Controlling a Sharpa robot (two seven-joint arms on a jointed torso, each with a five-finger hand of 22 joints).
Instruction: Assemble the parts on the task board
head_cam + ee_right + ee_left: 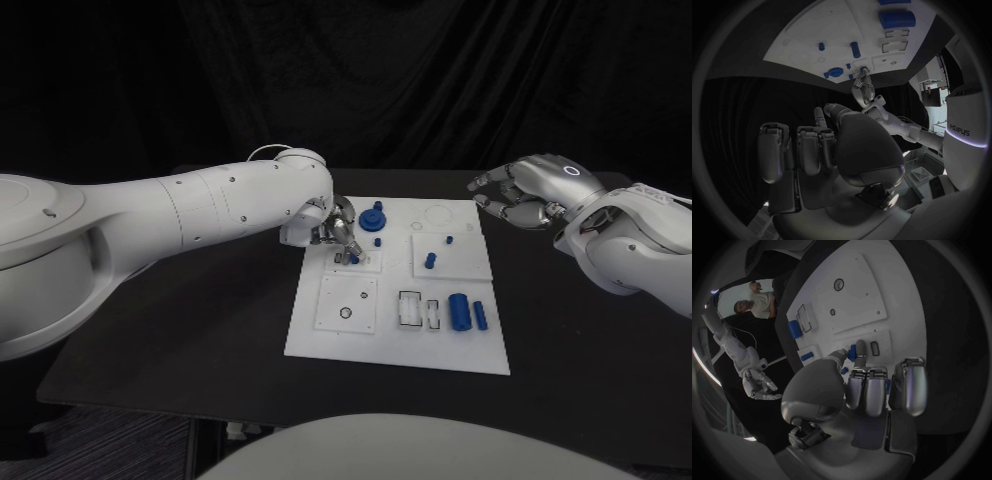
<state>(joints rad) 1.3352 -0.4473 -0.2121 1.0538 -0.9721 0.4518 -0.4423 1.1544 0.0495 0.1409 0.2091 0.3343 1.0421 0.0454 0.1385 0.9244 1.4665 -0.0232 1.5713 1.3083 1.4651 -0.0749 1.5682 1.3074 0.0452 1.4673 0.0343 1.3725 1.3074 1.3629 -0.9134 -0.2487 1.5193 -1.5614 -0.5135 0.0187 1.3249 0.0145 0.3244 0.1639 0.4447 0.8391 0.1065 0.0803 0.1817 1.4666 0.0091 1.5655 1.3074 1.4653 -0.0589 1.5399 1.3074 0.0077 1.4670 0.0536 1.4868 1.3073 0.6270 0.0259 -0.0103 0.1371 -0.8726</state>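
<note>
A: What's on the flat white rectangular task board (325, 335), mid-table?

B: At least six small blue plastic parts; the largest is a blue cylinder (459, 310) at the near right.

A: The hands?

B: The silver left hand (335, 232) pinches a small blue peg (852, 353) at the board's far left. The silver right hand (522, 193) hovers right, fingers curled, holding nothing.

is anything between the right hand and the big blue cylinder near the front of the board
Nothing visible blocks it. The right hand hovers off the task board at its far right corner, holding nothing. The big blue cylinder lies nearer the front edge, with only low blue pegs on the board between.
</note>
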